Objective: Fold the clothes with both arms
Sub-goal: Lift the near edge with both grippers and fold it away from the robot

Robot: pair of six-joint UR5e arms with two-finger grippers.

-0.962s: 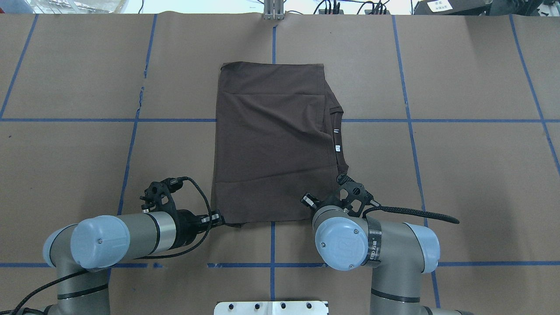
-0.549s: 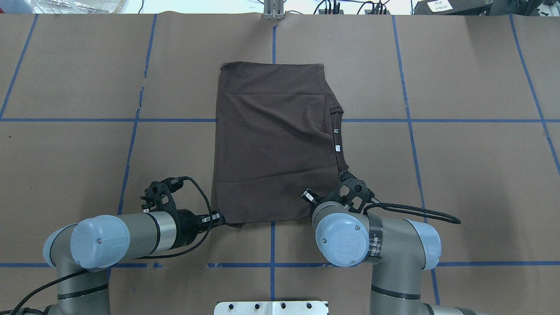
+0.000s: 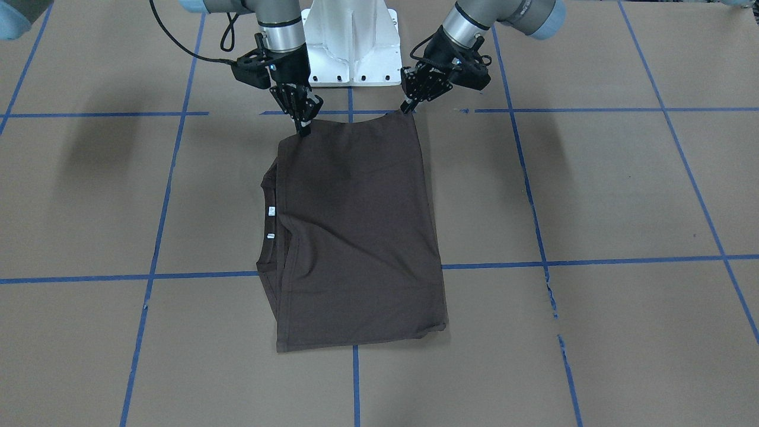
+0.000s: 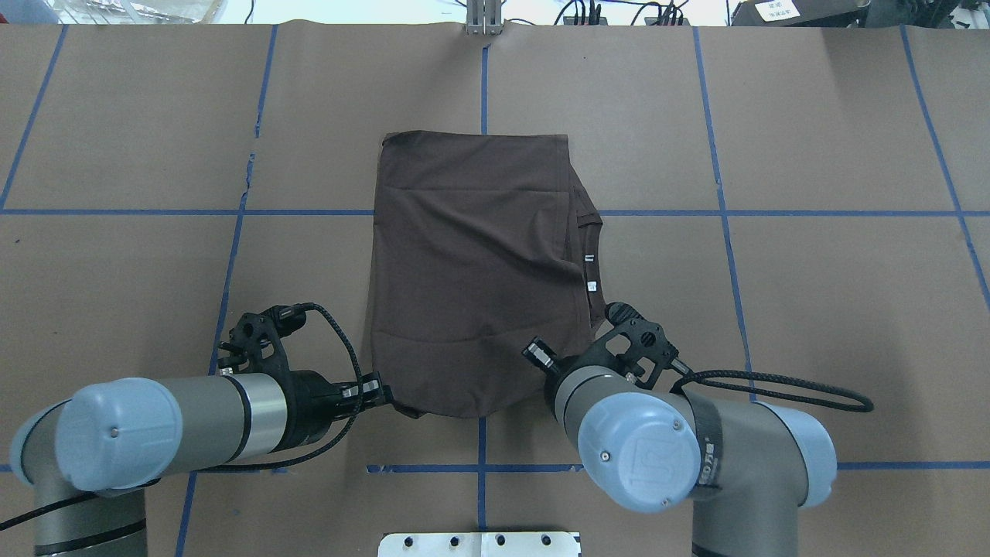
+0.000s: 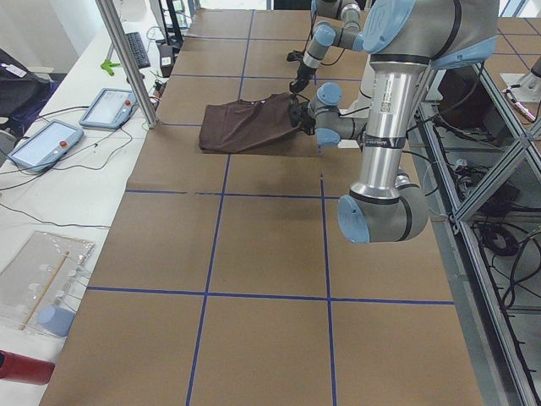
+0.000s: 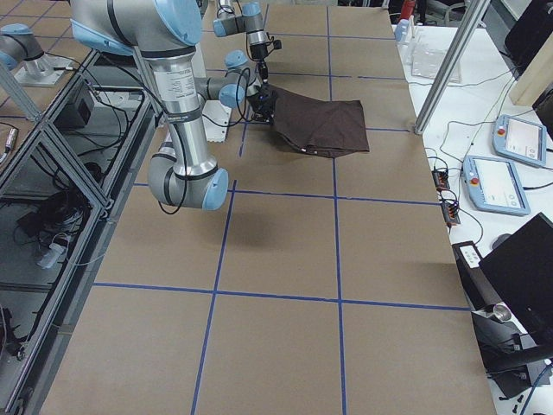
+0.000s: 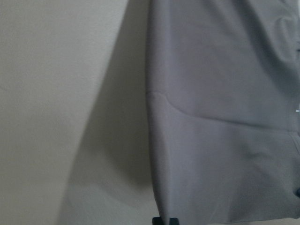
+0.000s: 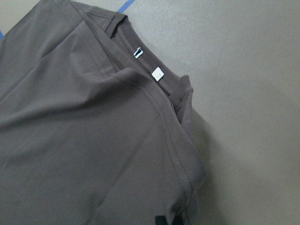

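We see a dark brown short-sleeved fabric T-shirt (image 3: 356,237), folded into a rectangle, at the middle of the brown paper-covered tabletop (image 3: 593,196). Its collar and small white neck tags (image 3: 271,211) are toward the robot's right. The left gripper (image 3: 408,108) and right gripper (image 3: 304,129) each have jaws clamped on a corner of the shirt's edge nearest the robot's base. That edge is raised and sags between them.
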